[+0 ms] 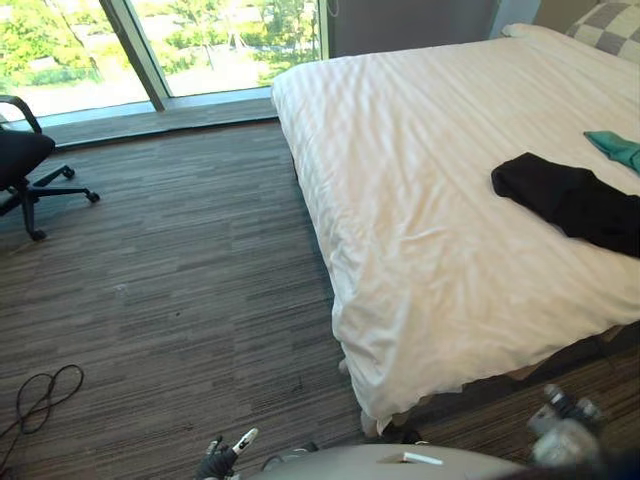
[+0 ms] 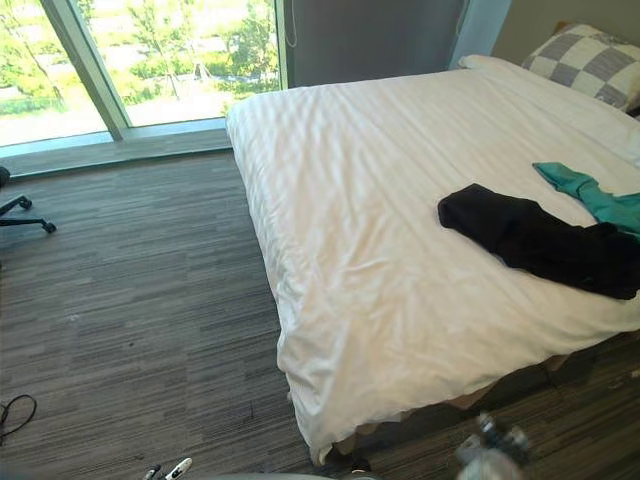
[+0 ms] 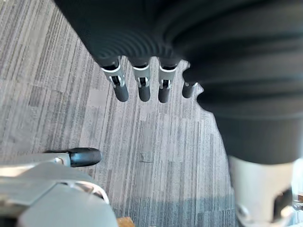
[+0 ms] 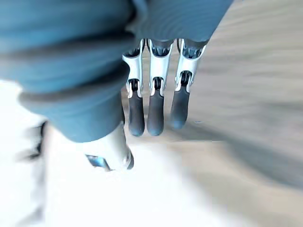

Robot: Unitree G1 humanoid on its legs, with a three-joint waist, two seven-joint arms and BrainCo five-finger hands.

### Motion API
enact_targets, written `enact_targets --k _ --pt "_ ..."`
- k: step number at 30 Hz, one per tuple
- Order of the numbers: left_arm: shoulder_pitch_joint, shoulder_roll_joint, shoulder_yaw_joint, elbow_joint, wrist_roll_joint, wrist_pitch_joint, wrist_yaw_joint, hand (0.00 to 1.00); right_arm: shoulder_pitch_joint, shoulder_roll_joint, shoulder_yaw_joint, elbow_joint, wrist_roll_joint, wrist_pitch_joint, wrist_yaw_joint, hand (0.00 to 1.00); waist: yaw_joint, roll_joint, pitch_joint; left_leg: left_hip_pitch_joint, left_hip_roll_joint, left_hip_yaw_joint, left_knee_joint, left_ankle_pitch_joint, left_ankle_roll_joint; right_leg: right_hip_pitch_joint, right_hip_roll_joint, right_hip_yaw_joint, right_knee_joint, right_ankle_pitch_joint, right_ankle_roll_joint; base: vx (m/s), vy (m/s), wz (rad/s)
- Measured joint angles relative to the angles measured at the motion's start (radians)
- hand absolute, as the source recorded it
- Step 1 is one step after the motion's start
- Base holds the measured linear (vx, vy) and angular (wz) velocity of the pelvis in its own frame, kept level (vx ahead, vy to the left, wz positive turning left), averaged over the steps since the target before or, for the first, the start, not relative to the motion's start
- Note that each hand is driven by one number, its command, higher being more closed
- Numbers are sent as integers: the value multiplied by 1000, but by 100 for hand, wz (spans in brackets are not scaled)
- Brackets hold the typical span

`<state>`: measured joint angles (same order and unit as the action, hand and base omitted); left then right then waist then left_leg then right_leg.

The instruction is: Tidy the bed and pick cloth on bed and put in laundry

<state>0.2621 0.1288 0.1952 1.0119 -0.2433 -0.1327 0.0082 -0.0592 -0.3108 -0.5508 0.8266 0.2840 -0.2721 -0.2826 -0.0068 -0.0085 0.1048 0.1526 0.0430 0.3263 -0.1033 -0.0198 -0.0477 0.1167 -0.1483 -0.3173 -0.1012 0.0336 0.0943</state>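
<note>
The left robot hand (image 3: 142, 87) hangs over carpet (image 3: 156, 156), fingers straight and empty, as does the right robot hand (image 4: 154, 106). The black cloth (image 2: 540, 240) and teal cloth (image 2: 600, 200) touch on the bed (image 2: 330, 400), far right of frame. A long reach could snag the duvet (image 2: 370, 200) or drag both cloths.

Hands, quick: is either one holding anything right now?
Left hand: open, holding nothing.
Right hand: open, holding nothing.
</note>
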Motion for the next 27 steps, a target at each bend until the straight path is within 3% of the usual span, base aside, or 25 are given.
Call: enact_targets --k 2,3,5,6,9,11,13,15,17,21,24,27 --pt "4 4 -42 -10 -1 21 -1 0 -33 -65 120 -209 47 -87 167 100 0 2 -18 -20 0 -12 0 0 0 -15 1 -4 0 -2 1 15 -18 12" --pt "7 3 -53 -14 -1 21 -2 0 -32 -67 147 -293 46 -100 199 100 0 1 -24 -25 1 -14 1 0 0 -20 2 -4 1 -2 2 65 -30 13" --pt "22 0 -85 -26 -1 12 -1 0 -19 -53 242 -609 48 -99 360 100 2 -4 -34 -31 3 -27 6 6 9 -20 7 -6 5 2 -1 95 -28 15" --pt "32 0 -90 -37 -3 10 0 0 -18 -46 266 -668 55 -95 409 100 3 -6 -35 -31 3 -30 6 6 9 -18 7 -10 5 0 0 106 -28 17" --pt "50 3 -109 -49 -24 -17 2 0 -11 -7 383 -871 125 -10 608 100 7 -16 -31 -31 0 -46 7 7 11 -8 8 -25 6 -2 0 82 -17 12" --pt "55 9 -119 -49 -42 -39 0 0 -11 5 498 -902 171 75 702 100 21 -20 -29 -30 -5 -63 7 7 11 0 5 -29 6 -2 0 58 -12 8" --pt "50 15 -129 -55 -43 -59 0 0 -30 24 633 -889 182 149 748 100 28 -28 -1 -37 -7 -69 11 7 12 -2 1 -35 6 -2 0 -25 -16 12" --pt "-2 34 -160 -56 -52 -71 0 0 -114 30 796 -851 181 201 743 100 38 -34 68 -95 -5 -102 40 5 16 -38 -9 -58 20 -8 2 -119 -44 32" --pt "-57 37 -173 -57 -73 -72 -1 0 -221 45 869 -792 177 228 710 100 61 -29 133 -143 -3 -118 58 10 23 -85 -13 -62 49 -9 1 -172 -15 20" --pt "-157 41 -186 -108 -140 -79 -1 0 -462 109 919 -620 152 288 580 100 113 -29 297 -268 -3 -147 55 62 34 -204 -17 -90 75 12 -16 -150 4 28" --pt "-176 42 -186 -151 -144 -83 4 0 -527 125 920 -518 112 311 505 100 126 -25 361 -327 -13 -159 57 82 42 -253 -28 -106 74 26 -14 8 29 23" --pt "-191 40 -191 -170 -161 -90 14 0 -532 123 910 -441 86 323 449 100 127 -20 365 -383 -27 -168 73 84 44 -293 -39 -107 66 37 -12 84 52 15"
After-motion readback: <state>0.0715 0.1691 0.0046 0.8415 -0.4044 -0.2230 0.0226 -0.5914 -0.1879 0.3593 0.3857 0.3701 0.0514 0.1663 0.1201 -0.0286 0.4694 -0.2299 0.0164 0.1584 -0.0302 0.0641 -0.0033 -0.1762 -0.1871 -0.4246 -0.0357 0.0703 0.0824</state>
